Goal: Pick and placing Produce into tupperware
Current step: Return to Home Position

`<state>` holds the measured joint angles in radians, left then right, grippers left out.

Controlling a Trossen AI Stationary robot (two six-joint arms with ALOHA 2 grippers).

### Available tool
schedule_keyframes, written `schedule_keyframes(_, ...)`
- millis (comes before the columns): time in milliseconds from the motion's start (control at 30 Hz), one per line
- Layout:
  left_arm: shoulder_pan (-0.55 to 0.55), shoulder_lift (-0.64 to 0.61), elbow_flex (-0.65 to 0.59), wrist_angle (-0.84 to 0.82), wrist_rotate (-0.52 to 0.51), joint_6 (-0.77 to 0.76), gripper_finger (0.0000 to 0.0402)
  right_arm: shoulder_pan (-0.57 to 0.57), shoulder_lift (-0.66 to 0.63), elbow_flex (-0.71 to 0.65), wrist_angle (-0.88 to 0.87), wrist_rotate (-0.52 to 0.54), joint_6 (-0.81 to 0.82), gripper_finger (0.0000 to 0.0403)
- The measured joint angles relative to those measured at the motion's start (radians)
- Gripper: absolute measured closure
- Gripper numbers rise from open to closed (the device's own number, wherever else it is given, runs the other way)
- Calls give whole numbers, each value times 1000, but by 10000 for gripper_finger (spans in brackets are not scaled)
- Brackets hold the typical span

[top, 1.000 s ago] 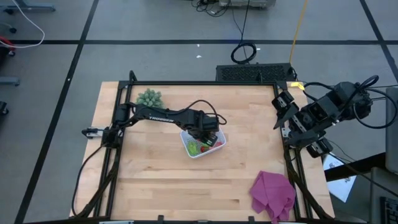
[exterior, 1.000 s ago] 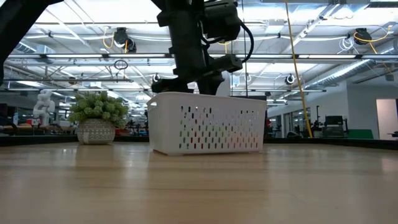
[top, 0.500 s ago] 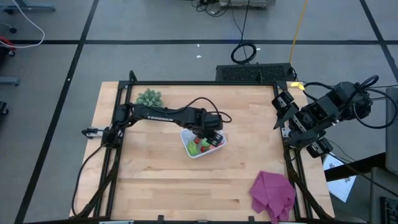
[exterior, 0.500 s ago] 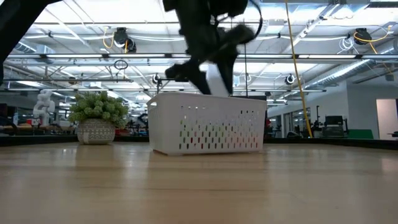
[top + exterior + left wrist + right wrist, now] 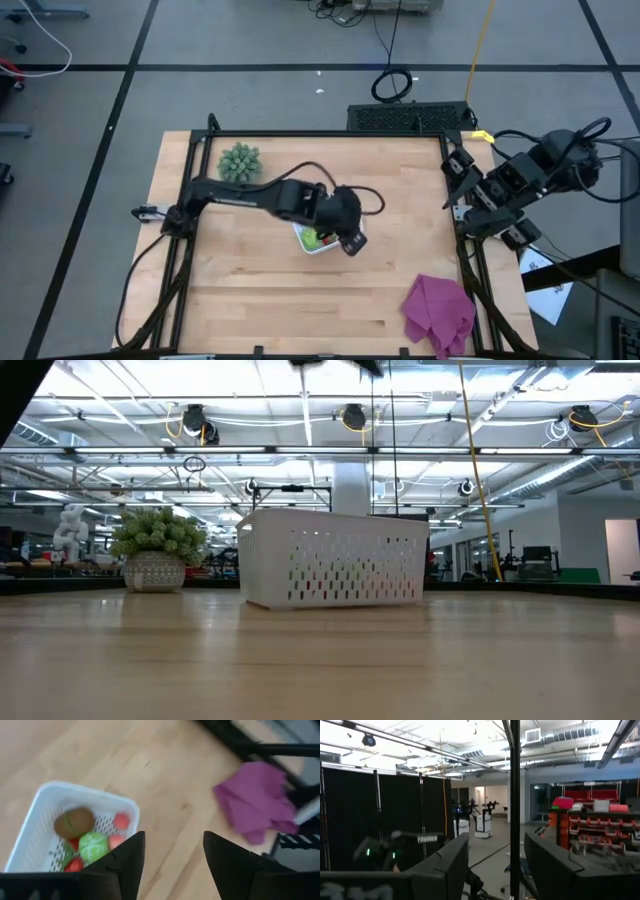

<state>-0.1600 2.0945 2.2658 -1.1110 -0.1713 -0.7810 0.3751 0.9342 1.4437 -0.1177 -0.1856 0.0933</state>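
The white tupperware stands on its base mid-table. In the left wrist view the tupperware holds the produce: a brown round piece, a green round one, pink-red balls and a strawberry. My left gripper hovers high over the tupperware's right end, open and empty. My right gripper waits raised at the table's right edge, open, fingers facing the room.
A purple cloth lies crumpled at the table's near right corner. A spiky green plant in a pot stands near the far left corner. Bare wood lies in front of the tupperware and to its left.
My left gripper has risen out of the tupperware, leaving the top of the low view, and shifted toward the table's near right. The tupperware has stayed where it was.
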Motion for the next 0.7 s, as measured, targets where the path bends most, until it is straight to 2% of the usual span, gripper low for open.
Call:
schedule_keyframes(100,-68,0,93,-20,-81,48,197,0,-26,0,-52,0,0,223)
schedule_keyframes(200,-134,-71,63,3,-154,91,197,0,-49,0,-97,0,-4,223)
schedule_keyframes(267,-175,-110,63,-14,-237,81,197,0,-56,0,-136,0,-6,223)
schedule_keyframes(433,-290,-198,62,-133,-437,81,197,0,-60,-12,-224,2,0,223)
schedule_keyframes(700,-428,-272,61,-307,-530,142,197,0,-63,-112,-276,1,-50,223)
